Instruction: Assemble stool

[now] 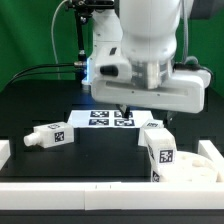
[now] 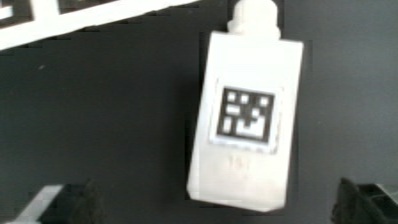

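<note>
In the wrist view a white stool leg (image 2: 244, 115) lies flat on the black table, square tag facing up and its peg end towards the marker board (image 2: 71, 22). My gripper (image 2: 217, 198) hangs above the leg's other end, open, with one dark fingertip (image 2: 61, 203) on each side and nothing held. In the exterior view the gripper (image 1: 128, 106) hangs under the big white arm, over the marker board's edge. The same leg (image 1: 158, 150) lies just in front of it. A second leg (image 1: 48, 135) lies at the exterior view's left. The round seat (image 1: 205, 165) shows partly at the right edge.
The marker board (image 1: 110, 118) lies flat in the middle behind the legs. A low white border (image 1: 80, 195) runs along the table's near edge, with a white corner piece (image 1: 5, 150) at the exterior view's left. A green backdrop and cables are behind the arm.
</note>
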